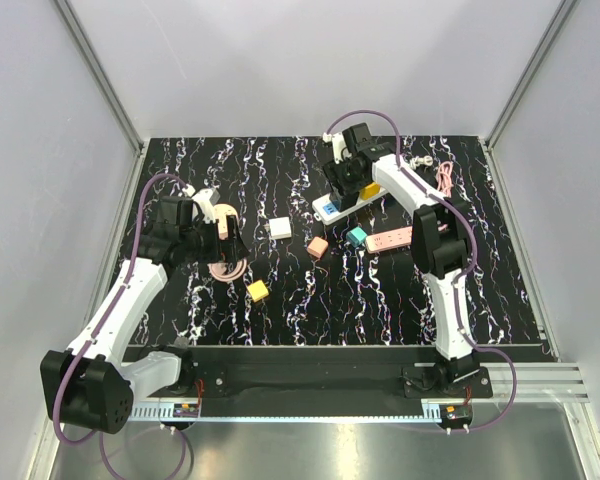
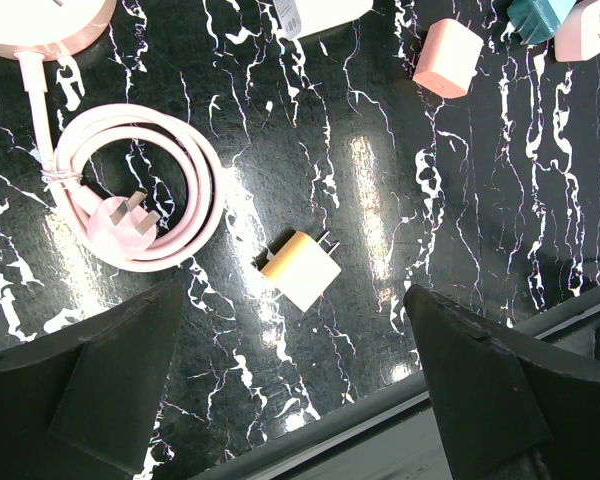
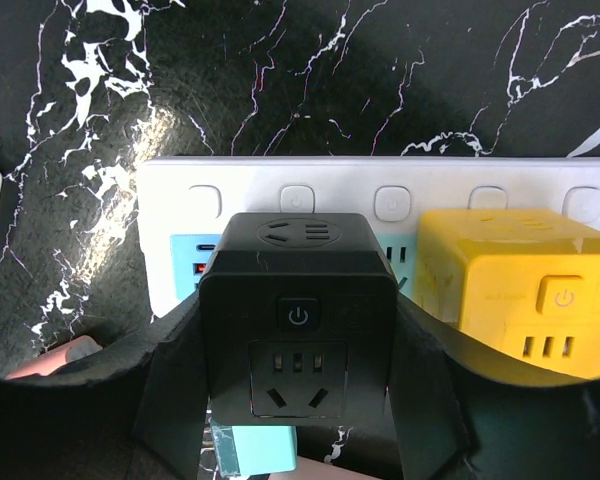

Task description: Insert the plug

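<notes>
one black cube plug point(image 3: 297, 300) is clamped in the right gripper point(image 3: 298, 385), set against the white power strip point(image 3: 380, 185) toward the desk's far edge, just beside a yellow cube point(image 3: 510, 280). whether it is fully seated cannot be told, so a final push and release probably remain. the left gripper point(image 2: 300, 400), jaws apart and holding nothing, hovers toward the left edge.

The left end effector point(image 2: 295, 292) hung above the black marbled table point(image 2: 480, 200) with its dark fingers point(image 2: 100, 380) spread wide and nothing between them. A yellow-and-white plug point(image 2: 300, 270) lay on the table between the fingers, prongs pointing up and right. To its left sat a coiled pink cable point(image 2: 195, 170) ending in a three-pin plug point(image 2: 120, 220). A pink cube point(image 2: 447, 57) lay near the top edge, well apart from both.
</notes>
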Robot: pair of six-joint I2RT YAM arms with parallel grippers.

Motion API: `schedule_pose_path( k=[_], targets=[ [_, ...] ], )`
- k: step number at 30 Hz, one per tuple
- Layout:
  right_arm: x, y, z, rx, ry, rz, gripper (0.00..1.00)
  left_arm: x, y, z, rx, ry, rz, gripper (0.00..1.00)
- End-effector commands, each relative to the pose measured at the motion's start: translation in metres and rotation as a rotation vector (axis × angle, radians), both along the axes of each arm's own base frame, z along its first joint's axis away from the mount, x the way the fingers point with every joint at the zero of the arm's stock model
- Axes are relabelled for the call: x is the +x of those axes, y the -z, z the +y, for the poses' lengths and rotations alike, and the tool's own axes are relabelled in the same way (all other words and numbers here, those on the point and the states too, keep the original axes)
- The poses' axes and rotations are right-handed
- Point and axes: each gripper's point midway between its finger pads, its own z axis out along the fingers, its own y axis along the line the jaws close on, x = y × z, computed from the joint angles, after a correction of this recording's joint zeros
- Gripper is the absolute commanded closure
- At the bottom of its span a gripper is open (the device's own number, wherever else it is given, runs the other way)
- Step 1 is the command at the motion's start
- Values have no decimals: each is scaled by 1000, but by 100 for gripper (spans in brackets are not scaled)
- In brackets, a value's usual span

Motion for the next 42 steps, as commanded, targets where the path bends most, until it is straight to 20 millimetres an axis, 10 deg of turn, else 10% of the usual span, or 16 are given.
schedule_pose_path(
  k=[1,10,19,30,35,42],
  targets=[
    [-55,85,-19,-120,7,301,100,8,-8,-4,-9,22,-50,1],
    [-79,121,-22,-168,5,380,100,8,-8,-4,-7,22,-46,1],
    [-72,104,-17,-146,16,321,98,9,-7,-2,-1,13,-46,1],
    [-4,-64,11,-23,23,10,34,11,-24,-7,-50,-19,-40,1],
    [-4,-97,11,-4,12,-42,11,10,-22,3,-42,-91,-37,1],
    [-28,-123,20,56,19,-33,9,13,-21,18,20,-128,-47,1]
  ],
)
